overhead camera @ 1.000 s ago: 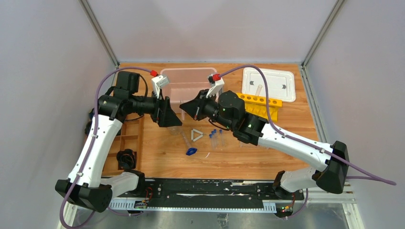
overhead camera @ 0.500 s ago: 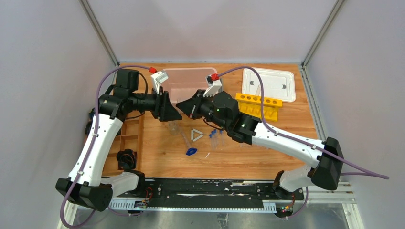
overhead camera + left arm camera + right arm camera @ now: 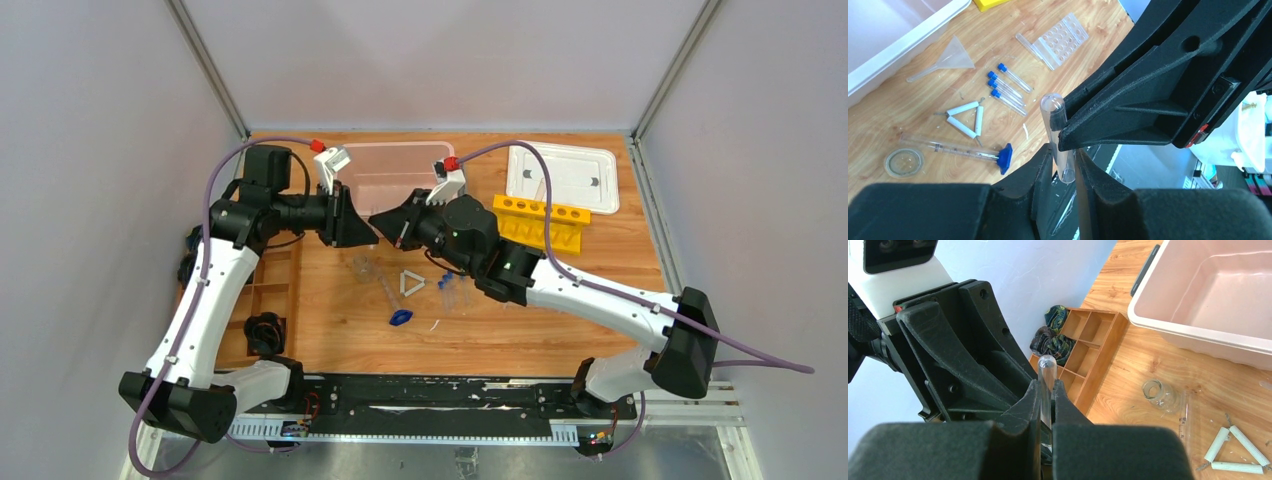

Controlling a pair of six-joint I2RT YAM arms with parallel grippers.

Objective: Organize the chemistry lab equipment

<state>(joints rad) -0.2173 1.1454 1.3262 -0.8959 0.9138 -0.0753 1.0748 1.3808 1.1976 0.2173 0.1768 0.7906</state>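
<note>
Left wrist: clear tube (image 3: pixel 1053 107) upright, mid-air just in front of pink bin (image 3: pixel 400 147). Left gripper (image 3: pixel 1063 152) clamped on lower end; right gripper (image 3: pixel 1047 385) pinched on it too. Prob. handover: free one side only w/ other firm.

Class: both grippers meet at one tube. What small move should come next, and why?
Probably the right gripper opens. Both grippers appear shut on the tube, and the left gripper has only just closed in, so it could take the tube over.
</note>
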